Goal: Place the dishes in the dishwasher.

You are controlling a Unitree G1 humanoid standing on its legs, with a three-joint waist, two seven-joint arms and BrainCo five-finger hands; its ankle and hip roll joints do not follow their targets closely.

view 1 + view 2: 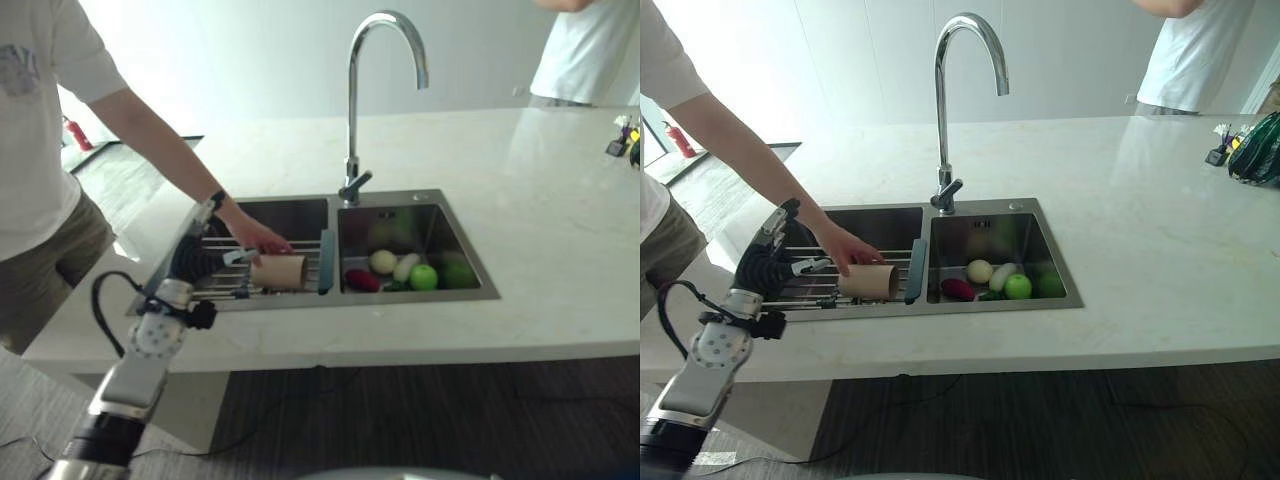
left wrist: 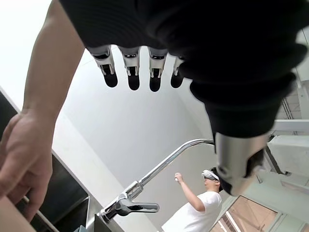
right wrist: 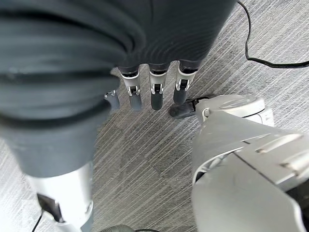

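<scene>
A tan cup [image 1: 278, 271] lies on its side on the wire rack [image 1: 222, 291] across the sink's left basin. A person's hand [image 1: 258, 236] rests on the cup's left end. My left hand [image 1: 193, 252] hovers over the rack's left part, just left of that hand, open, with straight fingers [image 2: 130, 72] and nothing held. The thumb [image 1: 238, 256] points toward the cup. In the left wrist view the person's hand [image 2: 24, 159] is close beside my fingers. My right hand [image 3: 153, 89] hangs low over the grey floor, open and empty.
The right basin [image 1: 455, 225] holds a green apple [image 1: 424, 277], a red vegetable [image 1: 362, 280] and pale ones. A tall curved faucet [image 1: 352, 100] stands behind the sink. One person stands at the left, another [image 1: 585, 50] behind the white counter [image 1: 540, 200]. Small items [image 1: 622, 140] lie at its far right.
</scene>
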